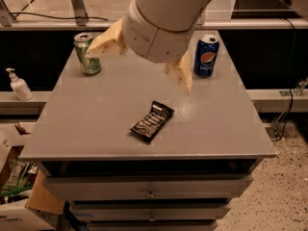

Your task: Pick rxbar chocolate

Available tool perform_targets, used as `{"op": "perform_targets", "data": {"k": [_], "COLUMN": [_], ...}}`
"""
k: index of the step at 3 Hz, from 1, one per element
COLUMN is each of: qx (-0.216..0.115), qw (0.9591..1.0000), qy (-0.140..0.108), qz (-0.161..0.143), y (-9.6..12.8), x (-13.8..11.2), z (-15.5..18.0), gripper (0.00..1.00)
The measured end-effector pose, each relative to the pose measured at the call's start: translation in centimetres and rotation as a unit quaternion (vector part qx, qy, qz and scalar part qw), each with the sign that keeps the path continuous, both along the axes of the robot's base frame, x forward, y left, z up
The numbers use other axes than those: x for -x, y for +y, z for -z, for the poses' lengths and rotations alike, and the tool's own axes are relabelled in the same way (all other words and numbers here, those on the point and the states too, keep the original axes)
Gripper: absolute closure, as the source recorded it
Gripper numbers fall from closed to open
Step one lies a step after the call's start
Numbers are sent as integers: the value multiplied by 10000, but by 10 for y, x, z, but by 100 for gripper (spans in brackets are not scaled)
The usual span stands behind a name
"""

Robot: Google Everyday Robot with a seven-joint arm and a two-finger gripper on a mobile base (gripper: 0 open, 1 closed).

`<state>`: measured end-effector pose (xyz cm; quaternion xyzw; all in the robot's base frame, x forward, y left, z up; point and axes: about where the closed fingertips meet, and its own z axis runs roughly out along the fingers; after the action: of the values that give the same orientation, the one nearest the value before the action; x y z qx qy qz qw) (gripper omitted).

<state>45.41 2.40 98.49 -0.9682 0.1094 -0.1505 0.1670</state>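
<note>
Soap bottle [18, 84]: white pump bottle, upright on the low ledge beside the table, far left.
Boxes [19, 196]: cardboard on the floor at the lower left, partly under the table's edge.
Table [86, 124]: grey flat top, with drawers [149, 189] below its front edge.
Green can [87, 53]: upright at the back left of the top, its lid opened.
Gripper [138, 72]: hangs above the back middle of the table from a thick white arm [163, 18], touching nothing. It is spread wide. One tan finger [108, 41] reaches toward the green can and overlaps it in the view; the other [180, 73] points down near the Pepsi can.
Rxbar [152, 121]: flat black wrapper with white text, lying on the table just front of centre. It is turned on a diagonal, one end toward the front left and the other toward the back right. It lies below and in front of the gripper, clear of both fingers and well apart from both cans.
Pepsi can [206, 56]: blue, upright at the back right of the top, just beside the lower finger.
Cable [288, 109]: dark, hanging down at the far right toward the speckled floor.
</note>
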Motion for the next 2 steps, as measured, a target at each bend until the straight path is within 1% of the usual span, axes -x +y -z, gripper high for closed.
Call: {"op": "perform_targets", "data": {"k": [1, 2], "qx": [354, 770], "qw": [9993, 9970], "qy": [-63, -107], "qz": [-42, -18], "y": [6, 7], "x": [2, 3], "z": [16, 40], "gripper": [0, 0]}}
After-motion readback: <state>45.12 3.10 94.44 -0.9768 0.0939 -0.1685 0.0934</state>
